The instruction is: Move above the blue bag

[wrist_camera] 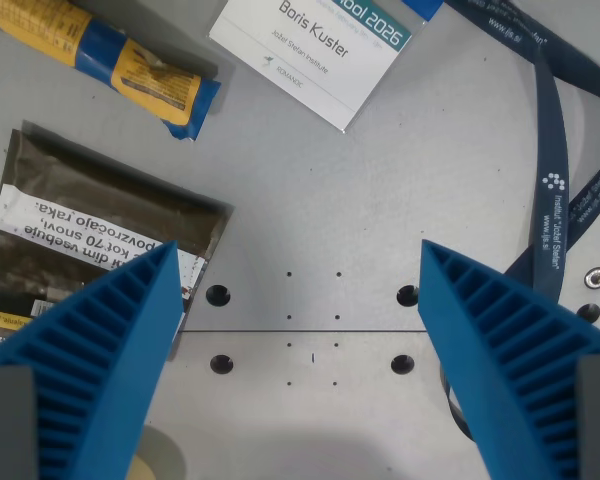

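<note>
- The camera looks straight down from the wrist onto a pale grey metal table (380, 180) with small bolt holes (218, 294) and fine dots in a grid.
- The gripper (300, 350) fills the lower part of the view: two ribbed blue fingers (100, 350), one at each side, set wide apart with nothing between them but bare table.
- The blue bag (110, 60), a long blue packet with yellow-orange label panels, lies at the top of the wrist view's left, running off the upper edge at a slant.
- The bag is well apart from the space under the gripper, so by my reading the move is not finished; the arm would need to travel toward the upper left of this view to hang over it.
- A dark brown pouch (110, 220) with a white printed label lies between the bag and the left finger, partly hidden by that finger.
- A white name badge (315, 45) sits at the top centre, and its dark blue lanyard (565, 190) loops down the wrist view's right, passing behind the other finger.
- A pale rounded shape (160, 455) shows at the bottom edge; I cannot tell what it is.
- Nothing of the room beyond the table is visible.
</note>
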